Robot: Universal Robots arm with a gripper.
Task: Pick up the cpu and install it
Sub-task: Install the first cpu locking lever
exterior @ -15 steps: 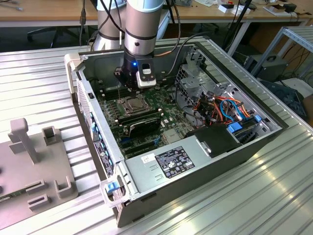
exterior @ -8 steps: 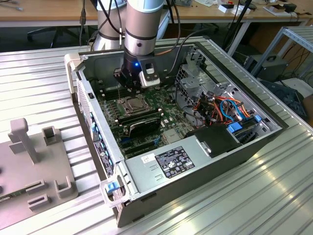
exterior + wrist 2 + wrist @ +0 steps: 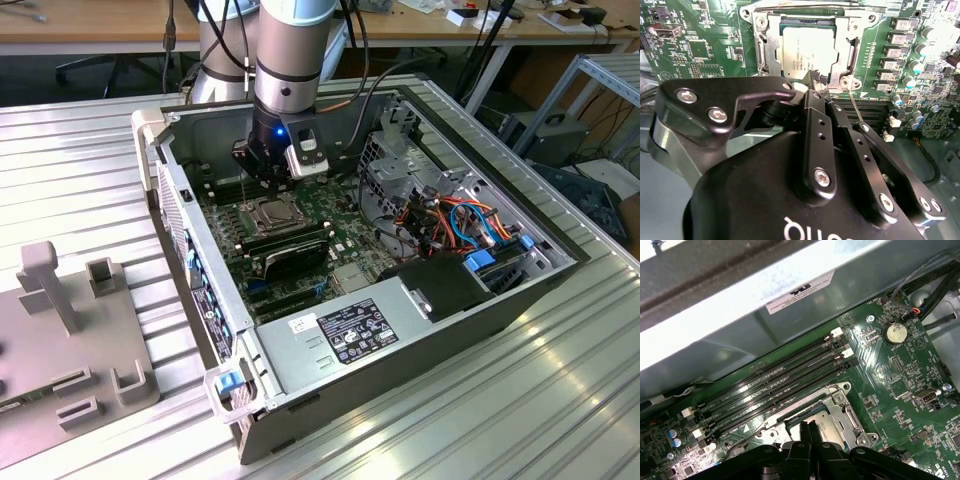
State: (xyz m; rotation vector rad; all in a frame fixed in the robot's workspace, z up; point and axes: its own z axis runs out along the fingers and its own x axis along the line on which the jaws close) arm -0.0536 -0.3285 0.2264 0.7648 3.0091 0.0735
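The cpu already lies flat in its socket on the motherboard, its silver top facing up and the metal frame sitting around its edges, so it looks seated rather than carried. In the second wrist view the gripper sits at about six o'clock from the chip, its two black fingers drawn together with nothing between them, their tips near the chip's lower edge and close to the thin socket lever. That low, closed pose suits pressing or nudging rather than grasping. In the exterior view the arm reaches straight down into the open computer case, which rests on the ribbed metal surface, keeping the gripper directly above the socket. The memory slots lie just beside the socket.
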